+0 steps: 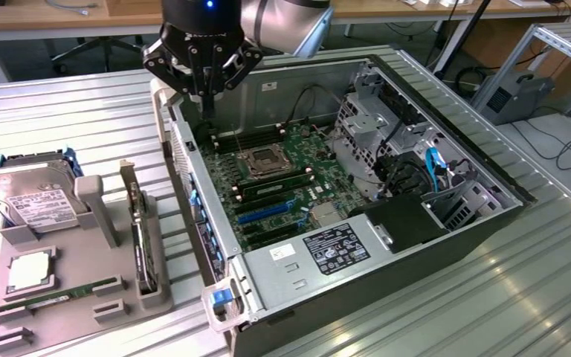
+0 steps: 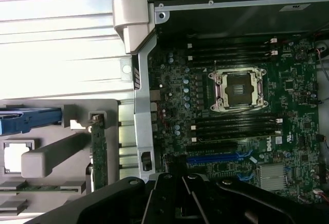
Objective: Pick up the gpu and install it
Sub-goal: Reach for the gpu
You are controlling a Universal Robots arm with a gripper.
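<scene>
The gpu (image 1: 140,232) stands on its edge in a slot of the grey holder tray (image 1: 68,320), at the exterior view's left of the open computer case (image 1: 265,282). In the wrist view the gpu (image 2: 98,154) shows edge-on as a thin green strip. My gripper (image 1: 206,117) hangs over the far corner of the case, above the motherboard (image 1: 285,190), well apart from the gpu. Its fingers are shut together with nothing between them. In the wrist view the gripper (image 2: 177,183) hovers near the blue slots (image 2: 218,157) and the bare CPU socket (image 2: 239,88).
The tray also carries a silver hard drive (image 1: 33,199) with a blue-tabbed caddy, a CPU chip (image 1: 30,271) and a green RAM stick (image 1: 38,302). Inside the case sit a black power supply (image 1: 404,223) and a drive cage (image 1: 365,126). The ribbed metal table (image 1: 68,111) stretches around.
</scene>
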